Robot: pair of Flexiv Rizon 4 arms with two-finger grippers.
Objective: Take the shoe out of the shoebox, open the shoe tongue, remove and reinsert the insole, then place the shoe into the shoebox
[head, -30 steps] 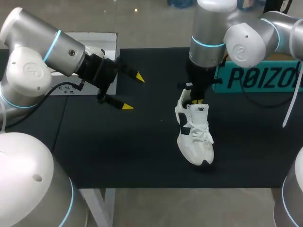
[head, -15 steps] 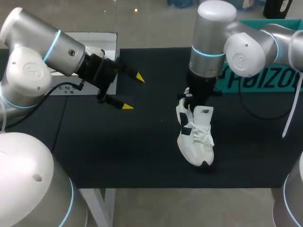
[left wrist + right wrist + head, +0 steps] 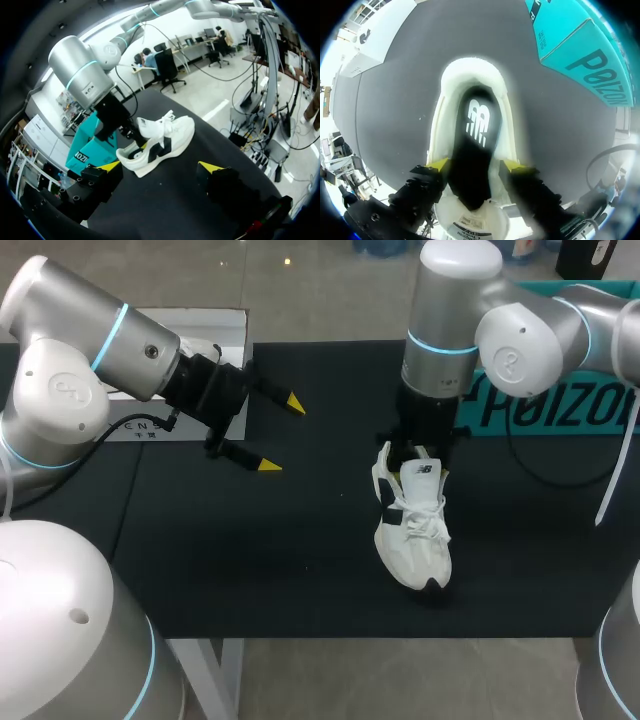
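Observation:
A white shoe point(image 3: 412, 530) with dark trim lies on the black mat point(image 3: 300, 560), toe toward the front edge. My right gripper point(image 3: 421, 452) hangs straight down over its heel opening. In the right wrist view the right gripper point(image 3: 476, 165) is open, its yellow tips on either side of the black insole point(image 3: 476, 125), which lies inside the shoe point(image 3: 505, 130). My left gripper point(image 3: 282, 434) hovers open and empty over the mat, well left of the shoe. From the left gripper point(image 3: 160, 167) the shoe point(image 3: 165, 142) is ahead, with the right gripper point(image 3: 125, 132) at its heel.
The teal shoebox point(image 3: 540, 405) stands at the back right, just behind my right arm, and shows as the teal shoebox point(image 3: 580, 55) beyond the shoe's heel. A white box point(image 3: 200, 340) sits at the back left, behind my left arm.
The right gripper has gone from shut to open over the shoe's heel opening and shifted slightly. The shoe settled a little more upright. The left arm has not moved.

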